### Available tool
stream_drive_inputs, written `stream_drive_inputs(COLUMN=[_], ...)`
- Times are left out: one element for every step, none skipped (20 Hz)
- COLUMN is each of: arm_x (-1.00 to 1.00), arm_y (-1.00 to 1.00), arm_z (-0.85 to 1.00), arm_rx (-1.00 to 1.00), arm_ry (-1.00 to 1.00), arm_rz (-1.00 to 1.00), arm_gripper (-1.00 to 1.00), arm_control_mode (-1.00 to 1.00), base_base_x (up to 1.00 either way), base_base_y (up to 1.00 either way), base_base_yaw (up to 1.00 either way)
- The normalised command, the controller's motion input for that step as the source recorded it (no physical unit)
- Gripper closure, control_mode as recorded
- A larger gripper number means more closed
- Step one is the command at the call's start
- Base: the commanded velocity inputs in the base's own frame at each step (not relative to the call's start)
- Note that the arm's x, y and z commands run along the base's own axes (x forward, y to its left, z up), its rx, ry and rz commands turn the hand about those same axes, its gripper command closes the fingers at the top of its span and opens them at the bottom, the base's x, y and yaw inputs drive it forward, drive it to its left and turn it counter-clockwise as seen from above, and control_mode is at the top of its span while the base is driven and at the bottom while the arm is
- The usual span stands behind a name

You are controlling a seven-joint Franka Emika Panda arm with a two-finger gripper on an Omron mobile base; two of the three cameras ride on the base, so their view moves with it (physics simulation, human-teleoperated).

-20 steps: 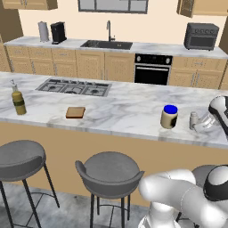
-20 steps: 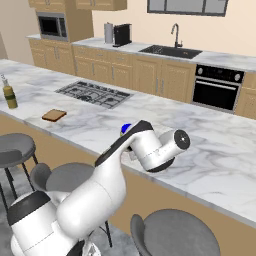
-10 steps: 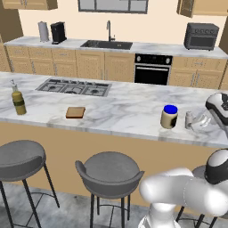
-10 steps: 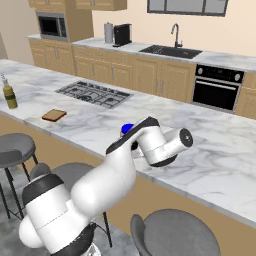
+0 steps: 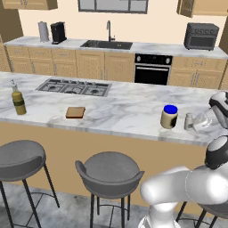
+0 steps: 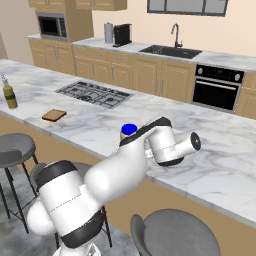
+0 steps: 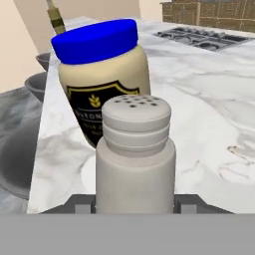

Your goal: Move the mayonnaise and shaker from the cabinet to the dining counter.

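Flanking the shaker (image 7: 135,154), the gripper (image 7: 134,206) shows its two dark finger tips low at the 5 and 7 o'clock corners of the hand view, one on each side of the pale body. They sit so near its sides that I cannot tell whether they pinch it or have let it go. In the left base view the gripper (image 5: 199,122) reaches in from 3 o'clock, with the shaker (image 5: 189,121) at its tip, upright on the bench (image 5: 116,111).

Little has changed over the last second. The hand has drifted slightly toward 3 o'clock and the elbow has risen in the left base view, while the shaker and jar stand where they stood. The jaw gap looks the same as before. That reads like a placement finishing, not a carry under way.

The mayonnaise (image 7: 99,74) stands just behind the shaker at its 11 o'clock in the hand view. In the left base view the mayonnaise (image 5: 169,116) is just beside the shaker at its 9 o'clock, close but apart. Its blue lid peeks over the forearm in the right base view (image 6: 129,129).

So both task things already rest on the dining counter. What is left, by my reckoning, is a clean release and a straight retreat without tipping the shaker into the jar.

Further toward 9 o'clock lie a slice of bread (image 5: 75,112), the cooktop (image 5: 73,87) and an olive bottle (image 5: 18,99), all well apart.
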Motion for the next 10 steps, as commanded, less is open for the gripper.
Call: stream_drive_inputs(arm_x=[0.00,0.02,0.05,0.06,0.08,0.13,0.17,0.18,0.17,0.13], arm_y=[-0.09,-0.03,-0.04,-0.06,-0.02,-0.02,0.00,0.00,0.00,0.00], arm_z=[-0.08,-0.06,-0.04,-0.04,-0.06,-0.06,-0.06,-0.04,-0.03,-0.06], arm_rx=[0.05,0.03,0.03,0.01,0.01,0.00,0.00,0.00,0.00,0.00], arm_ry=[0.00,0.00,0.00,0.00,0.00,0.00,-0.01,-0.03,-0.05,-0.07], arm_rz=[0.04,0.02,0.01,0.01,0.01,0.01,0.00,0.00,0.00,0.00], arm_gripper=[1.00,1.00,1.00,1.00,1.00,1.00,1.00,1.00,1.00,1.00], arm_control_mode=[-1.00,-1.00,-1.00,-1.00,-1.00,-1.00,-1.00,-1.00,-1.00,-1.00], base_base_x=[0.00,0.00,0.00,0.00,0.00,0.00,0.00,0.00,0.00,0.00], base_base_y=[0.00,0.00,0.00,0.00,0.00,0.00,0.00,0.00,0.00,0.00], base_base_yaw=[0.00,0.00,0.00,0.00,0.00,0.00,0.00,0.00,0.00,0.00])
